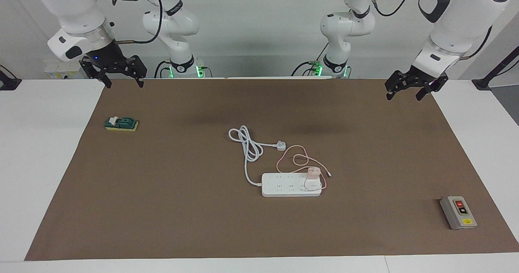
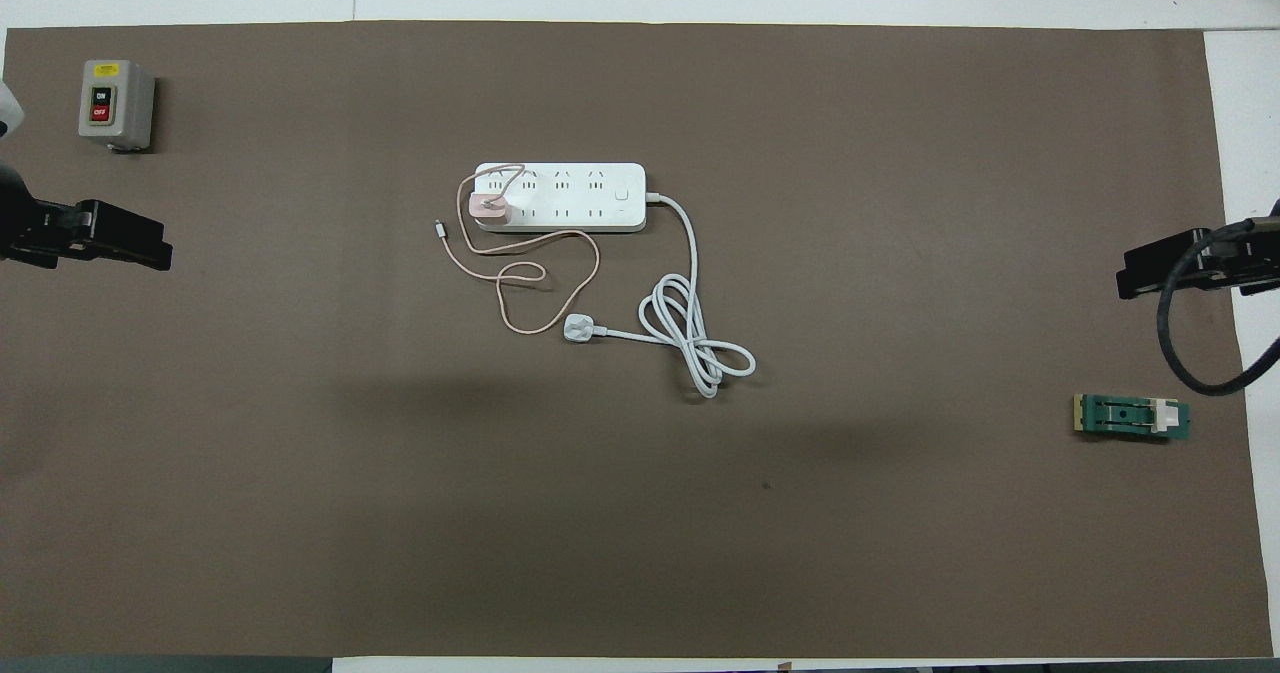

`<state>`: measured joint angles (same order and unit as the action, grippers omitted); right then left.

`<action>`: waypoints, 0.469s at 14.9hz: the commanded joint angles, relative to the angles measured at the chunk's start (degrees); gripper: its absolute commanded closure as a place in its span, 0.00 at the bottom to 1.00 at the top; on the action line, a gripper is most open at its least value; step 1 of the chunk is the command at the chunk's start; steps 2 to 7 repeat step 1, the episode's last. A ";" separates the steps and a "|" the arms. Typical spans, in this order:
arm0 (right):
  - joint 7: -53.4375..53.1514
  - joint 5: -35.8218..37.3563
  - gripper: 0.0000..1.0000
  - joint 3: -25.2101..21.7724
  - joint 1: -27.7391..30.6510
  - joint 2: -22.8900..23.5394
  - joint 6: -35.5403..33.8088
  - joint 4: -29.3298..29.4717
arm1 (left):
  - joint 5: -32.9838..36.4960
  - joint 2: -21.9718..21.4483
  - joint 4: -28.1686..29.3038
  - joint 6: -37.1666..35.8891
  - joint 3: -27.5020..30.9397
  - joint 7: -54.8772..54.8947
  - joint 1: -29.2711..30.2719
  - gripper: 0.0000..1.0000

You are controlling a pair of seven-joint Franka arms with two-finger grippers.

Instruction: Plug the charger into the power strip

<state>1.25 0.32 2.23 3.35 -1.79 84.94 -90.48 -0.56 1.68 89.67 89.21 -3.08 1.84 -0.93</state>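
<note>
Brown matting (image 1: 162, 208) carries the power strip (image 1: 284, 185), the charger (image 1: 313, 172) seated on it, well apart from both raised, empty grippers: left gripper (image 1: 405, 91) and right gripper (image 1: 121, 80), fingers spread.

I have both arms pulled back, one at each end of the worktop, with nothing in either gripper. My left gripper (image 1: 409, 89) hangs in the air over the middle of the worktop's side edge at the left arm's end, its wrist pointing straight down. Its fingers stand spread apart. My right gripper (image 1: 121, 78) hangs over the middle of the side edge at the right arm's end, pointing down, fingers likewise spread wide. In the overhead view, only the dark tips of the left gripper (image 2: 95, 238) and right gripper (image 2: 1180, 265) poke in from the sides.
</note>
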 commanded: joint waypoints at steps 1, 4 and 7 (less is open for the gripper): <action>-0.55 -0.15 0.00 0.23 0.08 -0.49 -0.21 -0.48 | 0.12 -1.85 2.36 1.05 -0.44 -0.44 0.40 0.00; -0.55 -0.15 0.00 0.23 0.08 -0.49 -0.21 -0.48 | 0.12 -1.85 2.36 1.05 -0.44 -0.44 0.40 0.00; -0.55 -0.15 0.00 0.23 0.08 -0.49 -0.21 -0.48 | 0.12 -1.85 2.36 1.05 -0.44 -0.44 0.40 0.00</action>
